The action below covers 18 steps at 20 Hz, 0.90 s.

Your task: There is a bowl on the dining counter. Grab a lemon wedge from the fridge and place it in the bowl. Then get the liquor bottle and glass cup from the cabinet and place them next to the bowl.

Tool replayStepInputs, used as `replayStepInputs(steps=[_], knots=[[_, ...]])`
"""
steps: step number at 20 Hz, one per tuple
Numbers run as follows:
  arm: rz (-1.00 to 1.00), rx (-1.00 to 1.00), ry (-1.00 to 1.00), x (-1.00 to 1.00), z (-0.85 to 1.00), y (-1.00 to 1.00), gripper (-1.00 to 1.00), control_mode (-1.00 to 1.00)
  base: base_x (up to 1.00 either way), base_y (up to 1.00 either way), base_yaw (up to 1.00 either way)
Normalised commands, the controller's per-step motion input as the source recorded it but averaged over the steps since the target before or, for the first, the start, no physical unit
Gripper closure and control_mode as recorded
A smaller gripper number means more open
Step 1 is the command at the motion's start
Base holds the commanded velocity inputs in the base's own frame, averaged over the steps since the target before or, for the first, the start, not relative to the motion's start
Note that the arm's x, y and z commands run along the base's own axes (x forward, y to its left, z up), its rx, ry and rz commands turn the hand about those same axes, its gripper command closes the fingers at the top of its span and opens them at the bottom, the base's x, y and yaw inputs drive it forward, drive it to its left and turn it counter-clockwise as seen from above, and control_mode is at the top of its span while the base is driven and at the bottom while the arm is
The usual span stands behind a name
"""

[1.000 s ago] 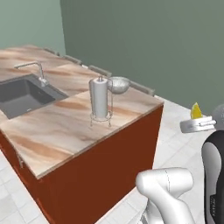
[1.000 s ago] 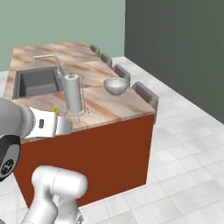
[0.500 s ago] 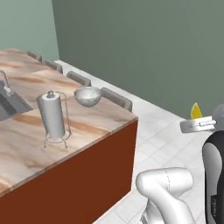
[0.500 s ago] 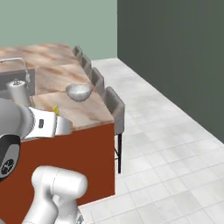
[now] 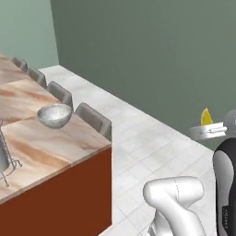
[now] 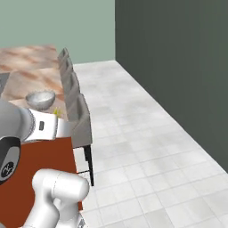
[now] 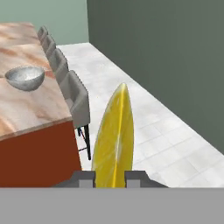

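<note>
A yellow lemon wedge (image 7: 114, 140) stands upright between my fingertips, and my gripper (image 7: 110, 177) is shut on it. From the left base camera the lemon wedge (image 5: 206, 116) pokes up above the gripper (image 5: 208, 132), held over the floor, well right of the counter. A tip of the lemon wedge (image 6: 56, 112) shows behind the hand in the right base view. The grey bowl (image 5: 54, 115) sits on the marble dining counter (image 5: 60, 143) near its far edge; the bowl (image 7: 25, 77) lies up and left of the wedge, and the bowl (image 6: 40, 99) also shows from the right.
Grey stools (image 6: 80, 120) line the counter's far side. A wire stand (image 5: 5, 163) holds something at the counter's left. A dark green wall (image 6: 178, 67) bounds the tiled floor (image 6: 133, 133), which is open to the right of the counter.
The whole scene has slid left in both base views, so the base has moved; the sink has almost left the views and the counter's end corner is now close. The gripper still holds the wedge.
</note>
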Motion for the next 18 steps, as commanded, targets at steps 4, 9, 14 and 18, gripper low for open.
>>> replayStepInputs(steps=[4,9,14,18], knots=[[0.00,0.00,0.00,0.00,0.00,0.00,1.00,1.00,0.52,-0.97,0.35],[0.00,0.00,0.00,0.00,0.00,0.00,1.00,1.00,0.49,-0.66,0.53],[0.00,0.00,0.00,0.00,0.00,0.00,1.00,1.00,0.47,-0.51,0.59],[0.00,0.00,0.00,0.00,0.00,0.00,1.00,1.00,0.45,-0.44,0.61]])
